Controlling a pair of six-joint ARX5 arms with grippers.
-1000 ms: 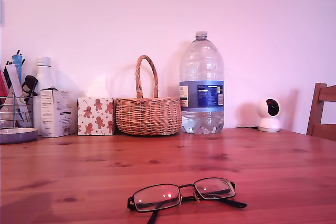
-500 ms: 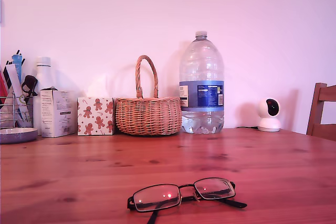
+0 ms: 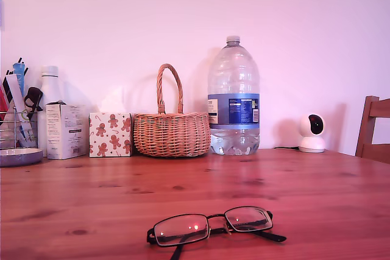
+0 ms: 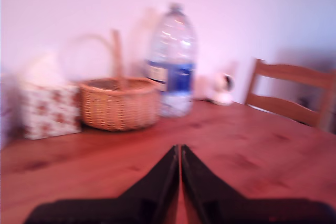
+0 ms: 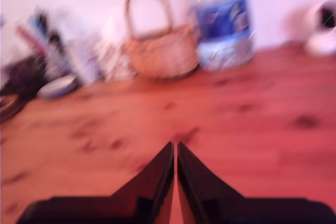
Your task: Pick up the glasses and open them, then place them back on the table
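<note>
The glasses point(image 3: 210, 226), thin black frames with clear lenses, lie on the table point(image 3: 183, 193) near its front edge in the exterior view, with the temple arms folded across the lenses. No arm or gripper shows in the exterior view. In the first wrist view, my first gripper point(image 4: 180, 150) is shut with nothing between its black fingers, above bare wood. My second gripper point(image 5: 175, 146) is likewise shut and empty over the table. The glasses are out of view in both wrist views, which are blurred.
Along the wall stand a wicker basket point(image 3: 172, 132), a large water bottle point(image 3: 234, 98), a gingerbread-print tissue box point(image 3: 110, 134), a white carton point(image 3: 64, 131), a utensil rack point(image 3: 18, 120) and a small white camera point(image 3: 312, 133). A wooden chair point(image 3: 373, 129) is at the exterior view's right.
The exterior view has shifted by a pixel or two; the glasses and the other objects stay where they were.
</note>
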